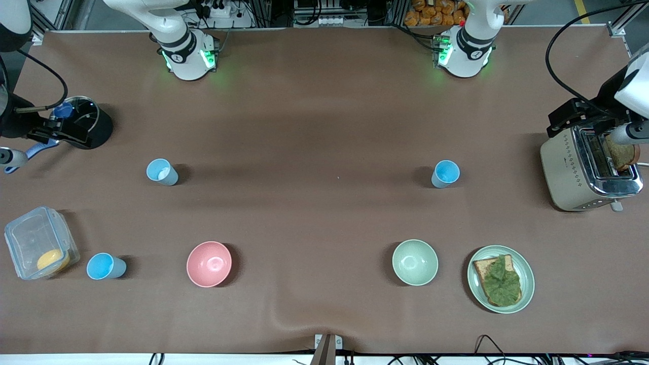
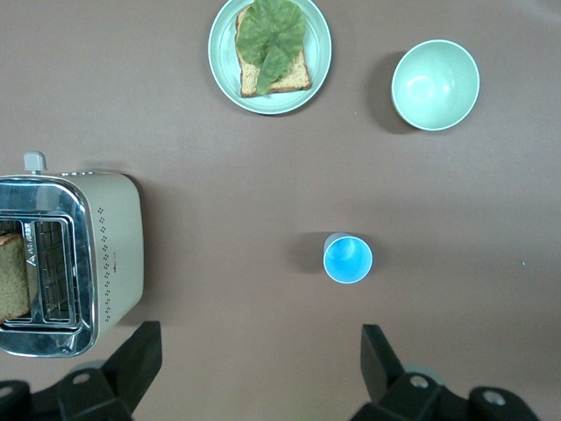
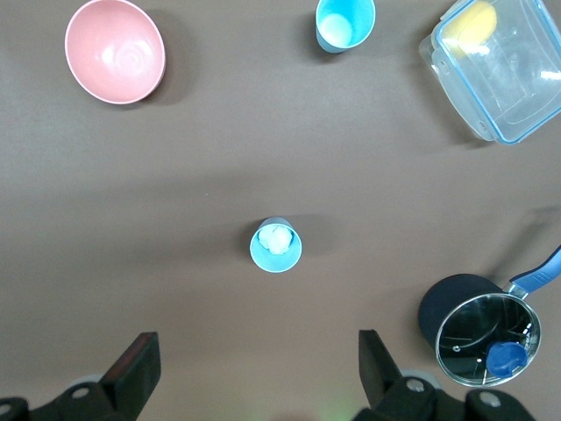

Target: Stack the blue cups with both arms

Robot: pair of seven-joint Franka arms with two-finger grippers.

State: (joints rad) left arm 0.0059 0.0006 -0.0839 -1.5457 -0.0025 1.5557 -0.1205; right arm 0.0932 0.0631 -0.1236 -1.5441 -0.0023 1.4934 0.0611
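The left end effector (image 2: 254, 373) hangs spread wide above the table between the toaster and a bright-blue tapered plastic cup (image 2: 348, 259); the right end effector (image 3: 254, 373) hangs likewise spread above a paler blue cup (image 3: 276, 245). A third blue cup (image 1: 105, 266) stands nearest the camera beside a clear lidded container (image 1: 38, 242). All three are probably light, thin-walled and slippery, best pinched across the rim.

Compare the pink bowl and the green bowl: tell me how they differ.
Colour: the pink bowl is salmon pink, the green bowl pale mint. Place: the pink bowl sits toward the right arm's end of the table, the green bowl toward the left arm's end. Neighbours: the pink bowl has a blue cup beside it, the green bowl a plate of toast with a leaf. Both stand upright, empty, about the same size, equally near the front camera.
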